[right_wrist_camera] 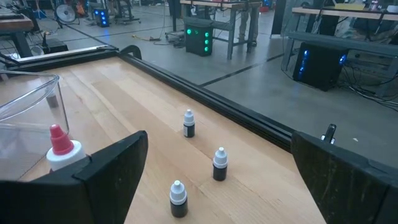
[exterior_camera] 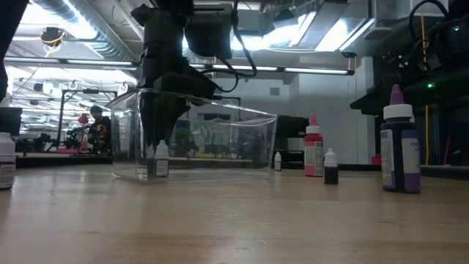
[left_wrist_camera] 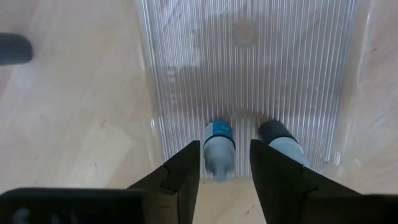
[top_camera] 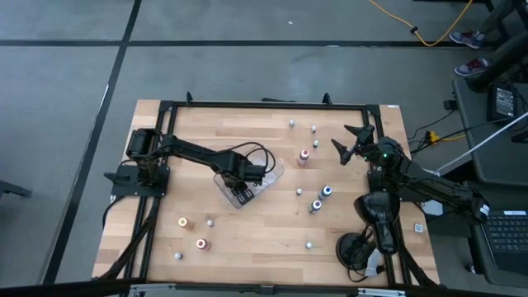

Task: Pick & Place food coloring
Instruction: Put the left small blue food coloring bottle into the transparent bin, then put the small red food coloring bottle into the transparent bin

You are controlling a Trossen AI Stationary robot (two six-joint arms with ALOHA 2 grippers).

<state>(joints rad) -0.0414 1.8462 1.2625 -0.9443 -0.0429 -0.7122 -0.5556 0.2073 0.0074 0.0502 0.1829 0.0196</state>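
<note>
clear tray (top_camera: 272,175) holds two white-capped bottles (left_wrist_camera: 218,149) | left gripper (left_wrist_camera: 225,171) fingers apart beside it, seemingly to release | right gripper (top_camera: 353,142) spread wide, waiting over bench (top_camera: 247,231)

Your left gripper (left_wrist_camera: 224,171) points down mid-table, fingers seemingly slightly parted. Your right gripper (top_camera: 356,142) waits at the far right, jaws spread wide.

Fourteen small bottles (top_camera: 304,156), one clear tray (top_camera: 276,172).

Clear plastic tray (top_camera: 272,175) mid-table, wooden table (top_camera: 247,235), yellow cable (top_camera: 417,33) on floor, person (exterior_camera: 95,121) in background
</note>
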